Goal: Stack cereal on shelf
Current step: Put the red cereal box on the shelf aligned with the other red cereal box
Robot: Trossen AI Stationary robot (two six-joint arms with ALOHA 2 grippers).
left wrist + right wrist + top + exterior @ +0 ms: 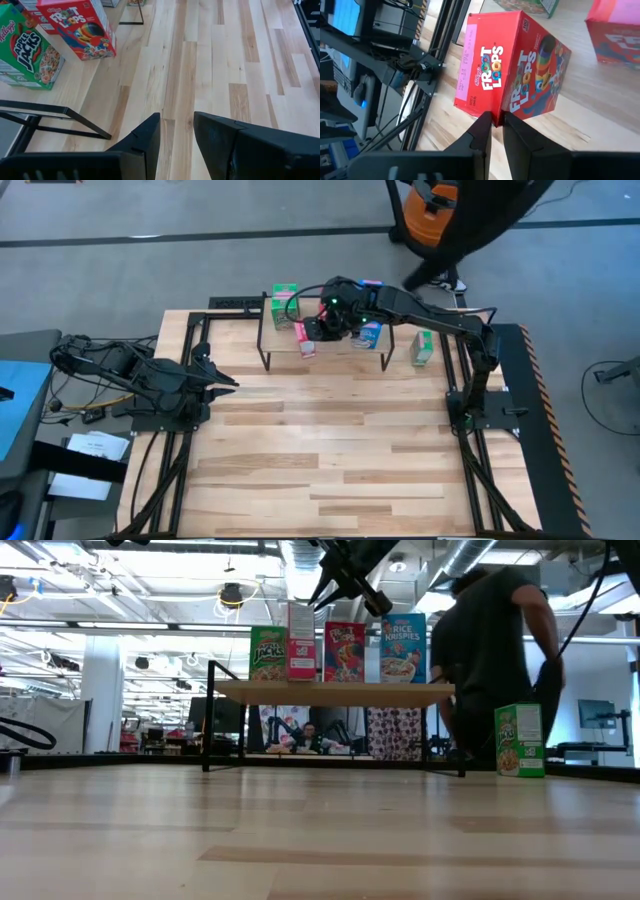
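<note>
The shelf [280, 342] stands at the table's far middle. On it stand a green cereal box [285, 302], a blue one [370, 333] and a red one [344, 652]. Another red Froot Loops box [515, 75] stands upright on its bottom near the shelf's front edge [301, 640]. My right gripper [496, 118] slants down over this box, its fingers a narrow gap apart at the box's upper corner edge. My left gripper [228, 383] waits partly open at the table's left side, holding nothing. My right gripper comes at the red box from above and behind, slanting down, with its fingertips [482, 125] at the box's upper corner edge [495, 111]. I cannot tell whether they touch it. The box stands upright on the shelf top.
One more green box [423, 348] stands on the table just right of the shelf. A person [500, 650] bends down beyond the table's far right corner. The near half of the slatted tabletop [330, 460] is bare wood.
</note>
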